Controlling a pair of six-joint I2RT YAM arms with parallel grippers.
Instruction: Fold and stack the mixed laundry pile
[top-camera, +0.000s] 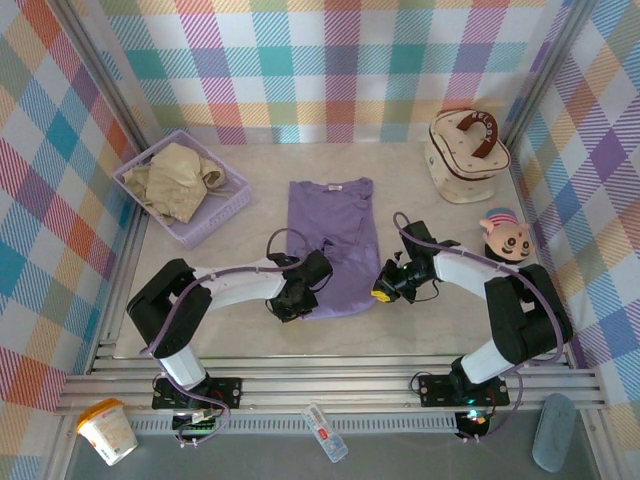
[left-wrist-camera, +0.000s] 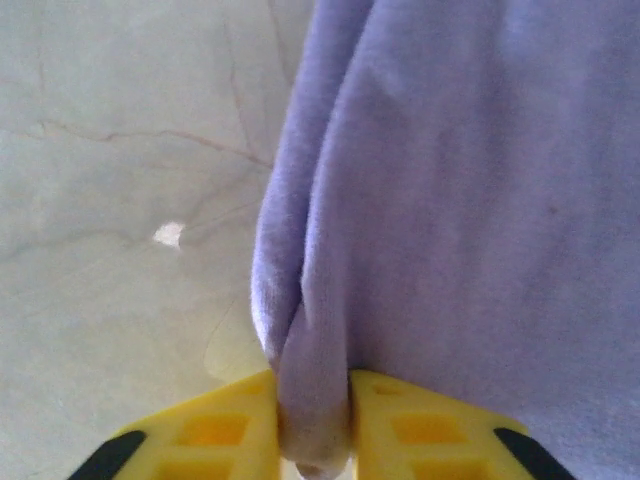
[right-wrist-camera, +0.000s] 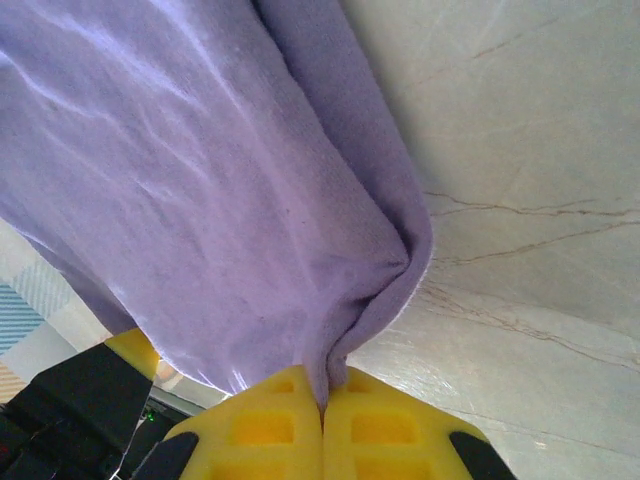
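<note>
grip: my left pincer (left-wrist-camera: 313, 405) and right pincer (right-wrist-camera: 322, 400) each pinch a near-hem corner of the soft lavender-purple cloth T-shirt (top-camera: 335, 225) | where: spread on the pale table (top-camera: 250, 335), centre | how: lift both corners level, fold away from me

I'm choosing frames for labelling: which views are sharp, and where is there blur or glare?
Top external: even light, sharp, faint shadows on the table. Left wrist: T-shirt slightly soft close up, one bright spot on the table. Right wrist: sheen on the fabric, table veins crisp.
</note>
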